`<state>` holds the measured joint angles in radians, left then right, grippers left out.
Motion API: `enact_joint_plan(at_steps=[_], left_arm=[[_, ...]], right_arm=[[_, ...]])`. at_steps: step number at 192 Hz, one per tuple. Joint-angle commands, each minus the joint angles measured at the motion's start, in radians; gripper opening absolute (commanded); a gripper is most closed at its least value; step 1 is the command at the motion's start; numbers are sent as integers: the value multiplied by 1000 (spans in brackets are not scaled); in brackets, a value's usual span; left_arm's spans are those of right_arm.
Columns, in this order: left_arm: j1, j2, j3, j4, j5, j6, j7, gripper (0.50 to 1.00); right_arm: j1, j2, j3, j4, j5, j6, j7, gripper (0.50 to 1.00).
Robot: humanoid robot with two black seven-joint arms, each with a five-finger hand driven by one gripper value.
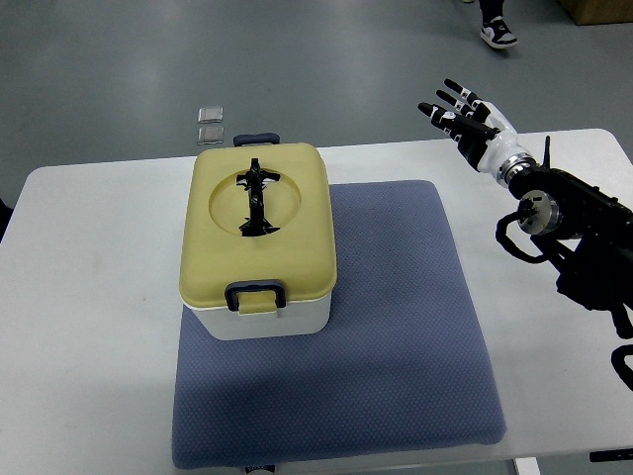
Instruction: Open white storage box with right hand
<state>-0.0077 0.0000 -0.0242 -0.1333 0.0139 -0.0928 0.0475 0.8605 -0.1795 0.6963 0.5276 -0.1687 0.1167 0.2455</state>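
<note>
A grey floor lies beyond a white table [89, 297], and on the table a blue-grey mat [396, 327] keeps the white storage box [259, 319] from sliding when its lid is worked. The box sits on the mat's left half, near the far edge, its yellow lid [255, 223] shut, a black handle [256, 198] folded flat in the lid's round recess and a dark latch [255, 295] clipped at the near rim, with a second latch [256, 138] at the far rim. The right hand [470, 119] hangs well apart over the table's far right corner, fingers spread, gripping nothing. Bare mat lies between hand and box, so I judge the reach across unobstructed; the near latch faces the robot, likely the first thing to release
</note>
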Motion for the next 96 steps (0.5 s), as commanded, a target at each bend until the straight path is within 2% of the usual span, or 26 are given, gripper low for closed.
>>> enact_joint_plan(at_steps=[1, 96], left_arm=[[0, 0, -2, 1, 0, 1, 0, 1000], [6, 0, 0, 4, 1, -1, 0, 1000]], right_arm=[[-3, 2, 0, -1, 0, 0, 0, 924], [-5, 2, -1, 0, 0, 3, 0, 924]])
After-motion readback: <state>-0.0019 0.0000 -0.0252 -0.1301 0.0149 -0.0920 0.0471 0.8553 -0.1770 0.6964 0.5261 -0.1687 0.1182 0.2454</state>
